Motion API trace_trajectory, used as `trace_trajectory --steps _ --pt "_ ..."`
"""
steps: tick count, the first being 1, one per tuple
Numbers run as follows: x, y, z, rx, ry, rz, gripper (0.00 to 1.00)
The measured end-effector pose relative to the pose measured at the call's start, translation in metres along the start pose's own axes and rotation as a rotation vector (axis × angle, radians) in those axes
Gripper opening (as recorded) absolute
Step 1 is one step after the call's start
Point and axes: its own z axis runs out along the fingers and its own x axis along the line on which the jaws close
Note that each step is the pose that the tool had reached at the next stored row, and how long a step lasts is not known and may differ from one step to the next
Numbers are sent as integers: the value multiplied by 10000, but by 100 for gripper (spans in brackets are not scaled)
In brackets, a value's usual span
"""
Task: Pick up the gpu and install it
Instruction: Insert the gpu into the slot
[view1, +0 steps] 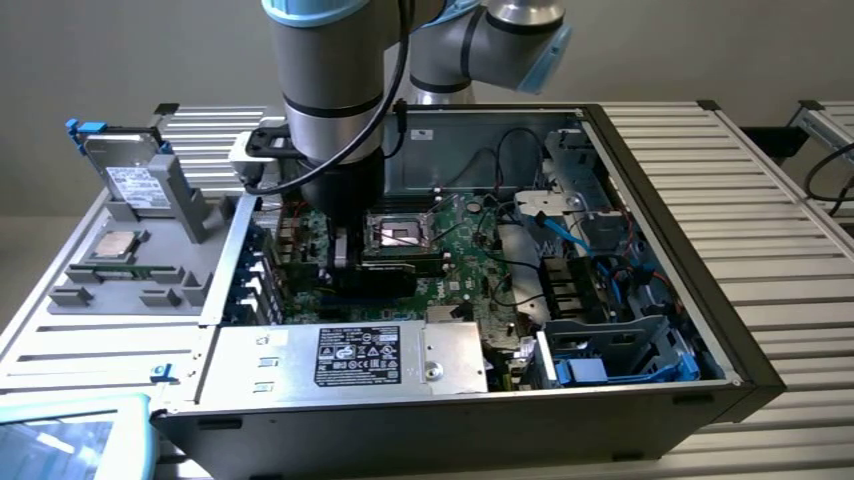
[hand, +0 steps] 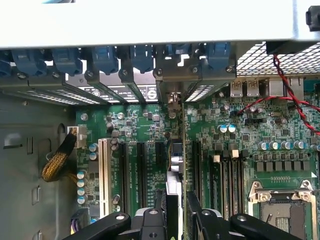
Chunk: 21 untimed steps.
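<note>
In the wrist view the gpu (hand: 174, 172) is seen edge-on, a thin card standing upright between my two black fingers (hand: 159, 212). My gripper (hand: 176, 207) is shut on it. The card hangs just over the green motherboard (hand: 145, 125), in line with the long black expansion slots (hand: 141, 175), and its far end points toward the rear slot brackets. In the exterior view my gripper (view1: 343, 250) is low inside the open computer case (view1: 667, 250), left of the CPU socket (view1: 400, 236), with the dark gpu (view1: 358, 272) under it.
A grey holder (view1: 147, 290) on the exterior view's left carries a silver hard drive (view1: 134, 183) and a CPU chip (view1: 118, 243). The power supply (view1: 354, 358) sits along the near edge of the case. Blue latches (hand: 105, 57), a white slot (hand: 103, 175) and red-black wires (hand: 292, 95) surround the slots.
</note>
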Motion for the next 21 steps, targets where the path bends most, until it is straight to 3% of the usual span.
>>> trace_trajectory --steps 21 --pt "-1 33 16 -9 0 -2 27"
